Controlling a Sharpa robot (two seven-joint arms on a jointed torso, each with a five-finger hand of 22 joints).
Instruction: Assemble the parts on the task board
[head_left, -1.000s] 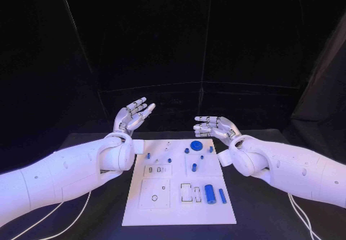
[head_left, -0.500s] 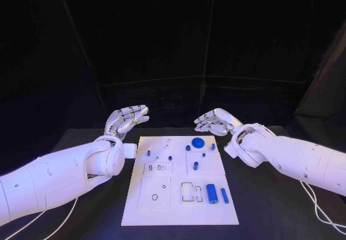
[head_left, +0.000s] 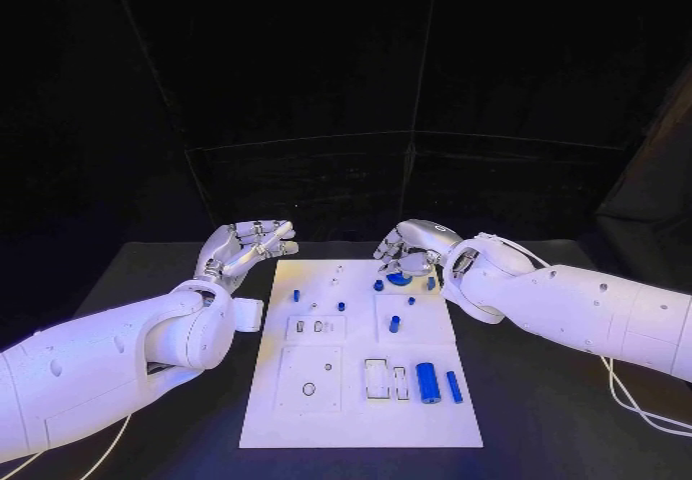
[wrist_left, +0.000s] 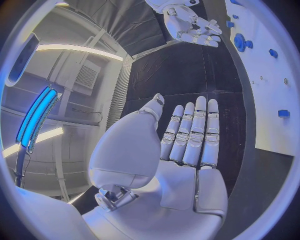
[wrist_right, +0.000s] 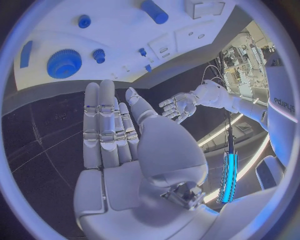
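The right hand (head_left: 415, 247) is hovering empty, fingers loosely apart, over the blue gear (wrist_right: 64, 63) at the task board's (head_left: 361, 420) far edge. The left hand (head_left: 245, 250) is waiting empty beside that edge. Lowering squarely, pinching the gear's rim, looks wisest.

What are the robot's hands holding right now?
Nothing. The left hand and the right hand are both open with bare palms, and the blue parts lie on the task board.
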